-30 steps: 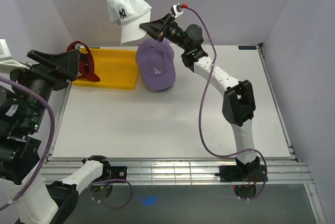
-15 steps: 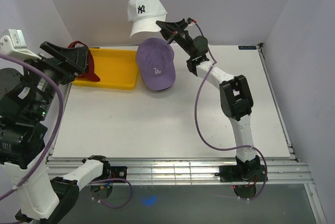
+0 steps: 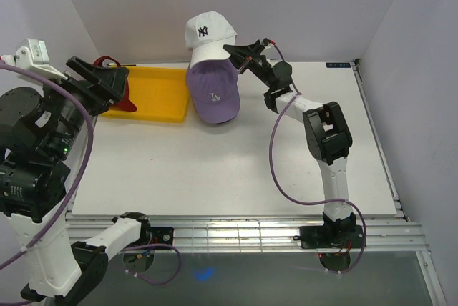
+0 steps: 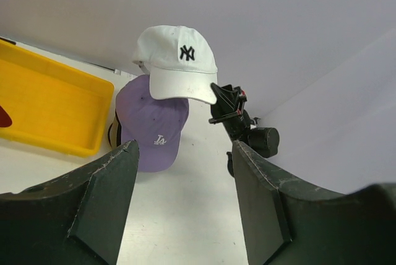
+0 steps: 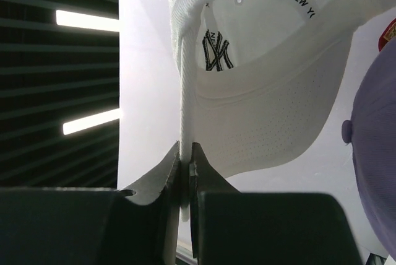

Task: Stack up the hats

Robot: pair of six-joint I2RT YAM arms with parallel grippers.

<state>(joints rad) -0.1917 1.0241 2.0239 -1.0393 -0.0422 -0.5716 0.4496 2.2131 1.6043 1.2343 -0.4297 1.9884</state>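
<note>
**White table [image 3: 215, 170], white cap [image 3: 209, 34] raised above it**

The right hand [image 3: 235, 50] is clamped on the brim edge of the white cap, so the crown hangs free, probably for lowering onto the lavender cap [image 3: 213, 91]. The white cap spreads just beyond this hand's fingertips, and the lavender cap lies below them on the table. The left hand [image 4: 184, 153] has its fingers apart and holds nothing, high above the table and well away from the red cap [image 3: 114, 88] at the yellow tray [image 3: 157, 91]
</note>
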